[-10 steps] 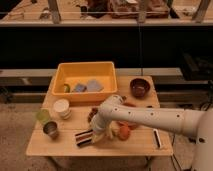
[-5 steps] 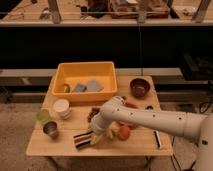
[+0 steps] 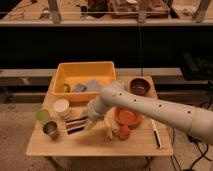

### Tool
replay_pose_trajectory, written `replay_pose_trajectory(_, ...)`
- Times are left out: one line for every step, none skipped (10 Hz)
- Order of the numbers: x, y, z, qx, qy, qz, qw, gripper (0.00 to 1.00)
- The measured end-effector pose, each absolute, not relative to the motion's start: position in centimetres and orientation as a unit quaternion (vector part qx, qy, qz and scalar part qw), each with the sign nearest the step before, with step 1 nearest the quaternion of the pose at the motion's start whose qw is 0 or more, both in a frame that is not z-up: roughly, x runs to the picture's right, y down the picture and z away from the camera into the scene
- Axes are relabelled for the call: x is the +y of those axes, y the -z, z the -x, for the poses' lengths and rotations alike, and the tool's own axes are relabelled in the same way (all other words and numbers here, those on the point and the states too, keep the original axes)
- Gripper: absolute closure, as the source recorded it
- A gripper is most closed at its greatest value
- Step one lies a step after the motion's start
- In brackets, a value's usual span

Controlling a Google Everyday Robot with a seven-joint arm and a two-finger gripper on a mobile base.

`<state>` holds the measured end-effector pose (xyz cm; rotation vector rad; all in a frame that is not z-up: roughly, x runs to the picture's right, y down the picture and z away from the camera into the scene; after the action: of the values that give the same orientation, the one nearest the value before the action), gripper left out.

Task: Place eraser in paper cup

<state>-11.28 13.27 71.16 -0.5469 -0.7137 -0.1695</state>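
The eraser (image 3: 75,125), a dark flat block with reddish and pale stripes, is at the table's front left, just right of the cups. My gripper (image 3: 90,121) comes in from the right and is shut on the eraser's right end. The paper cup (image 3: 61,107), short and cream-white with a wide rim, stands upright just up and left of the eraser, in front of the yellow bin. The gripper body hides the eraser's right end.
A green cup (image 3: 42,115) and a grey metal cup (image 3: 50,129) stand left of the eraser. The yellow bin (image 3: 85,70) with grey blocks sits behind. An orange plate (image 3: 128,117), brown bowl (image 3: 140,86), orange fruit (image 3: 123,133), banana (image 3: 109,128) and white pen (image 3: 155,134) lie under or right of my arm.
The gripper has stayed shut. It and the eraser have shifted slightly up and left, toward the cups.
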Motion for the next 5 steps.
replay_pose_trajectory(10.5,-69.8,12.5,-0.353,0.083,0.252,0.897,1.00)
replay_pose_trajectory(8.2,-68.9,13.9,-0.360,0.091,0.242,0.896,1.00)
replay_pose_trajectory(7.0,-68.4,14.7,-0.364,0.095,0.237,0.896,1.00)
replay_pose_trajectory(6.8,-68.3,14.8,-0.365,0.096,0.236,0.896,1.00)
replay_pose_trajectory(6.8,-68.3,14.6,-0.364,0.095,0.236,0.896,1.00)
